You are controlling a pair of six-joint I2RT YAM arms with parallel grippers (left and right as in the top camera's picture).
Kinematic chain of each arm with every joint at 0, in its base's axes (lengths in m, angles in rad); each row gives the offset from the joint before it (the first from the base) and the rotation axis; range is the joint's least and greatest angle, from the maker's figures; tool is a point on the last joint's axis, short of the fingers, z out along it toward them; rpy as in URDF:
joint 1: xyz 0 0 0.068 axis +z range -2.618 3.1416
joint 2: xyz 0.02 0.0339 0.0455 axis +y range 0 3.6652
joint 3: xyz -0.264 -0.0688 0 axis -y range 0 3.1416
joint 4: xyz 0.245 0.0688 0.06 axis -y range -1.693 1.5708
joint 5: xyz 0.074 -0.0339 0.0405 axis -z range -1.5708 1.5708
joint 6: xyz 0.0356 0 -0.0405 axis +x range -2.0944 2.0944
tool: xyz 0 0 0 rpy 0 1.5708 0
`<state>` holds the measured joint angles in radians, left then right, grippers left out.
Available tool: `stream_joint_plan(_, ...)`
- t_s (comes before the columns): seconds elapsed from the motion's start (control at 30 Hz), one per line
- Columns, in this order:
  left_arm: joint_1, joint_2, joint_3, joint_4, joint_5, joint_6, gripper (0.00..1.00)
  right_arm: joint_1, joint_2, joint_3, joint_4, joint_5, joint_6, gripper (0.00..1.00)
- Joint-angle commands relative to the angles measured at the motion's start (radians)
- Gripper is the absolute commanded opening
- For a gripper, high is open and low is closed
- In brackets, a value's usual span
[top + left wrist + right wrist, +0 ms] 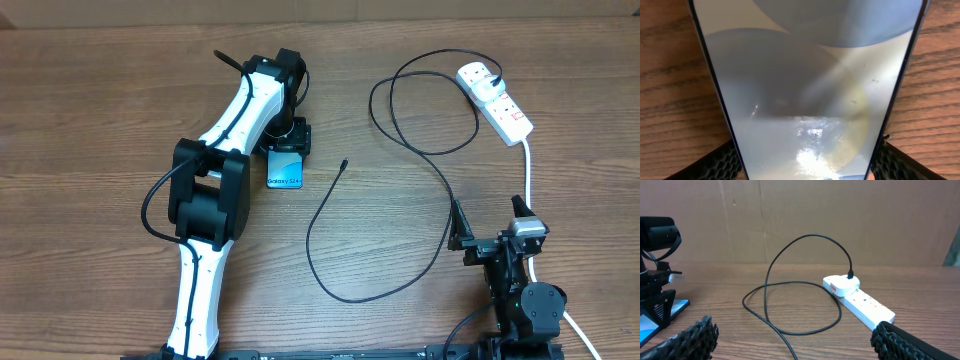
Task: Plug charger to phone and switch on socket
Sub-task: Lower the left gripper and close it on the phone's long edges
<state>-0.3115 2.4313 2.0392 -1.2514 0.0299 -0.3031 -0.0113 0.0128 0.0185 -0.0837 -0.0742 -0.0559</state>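
The phone (pixel 285 172) lies left of centre on the table (pixel 100 120), with open table toward the near edge. The left arm is extended, and the left tool (pixel 289 148) is closed on the phone's long edges. The charger (pixel 307 240) tip lies just right of the phone, not touching it. The socket (pixel 495 98) sits far right. The right arm is folded, and the right tool (pixel 792 332) is spread wide and empty.

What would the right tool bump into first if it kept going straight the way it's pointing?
Probably the charger cable, looped on the table just ahead of the right tool. The socket lies farther off, slightly right of that line; depth is hard to judge.
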Motion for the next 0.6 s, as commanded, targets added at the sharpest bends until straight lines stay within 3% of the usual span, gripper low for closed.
stream_joint_plan(0.0, 0.01, 0.035, -0.009, 0.003, -0.004, 0.011, 0.75, 0.005, -0.01, -0.01, 0.003, 0.002, 0.003, 1.0)
stream_joint_plan(0.57, 0.011, 0.022, 0.087, -0.099, 0.056, -0.026, 0.69, 0.005, -0.01, -0.01, 0.003, 0.002, 0.003, 1.0)
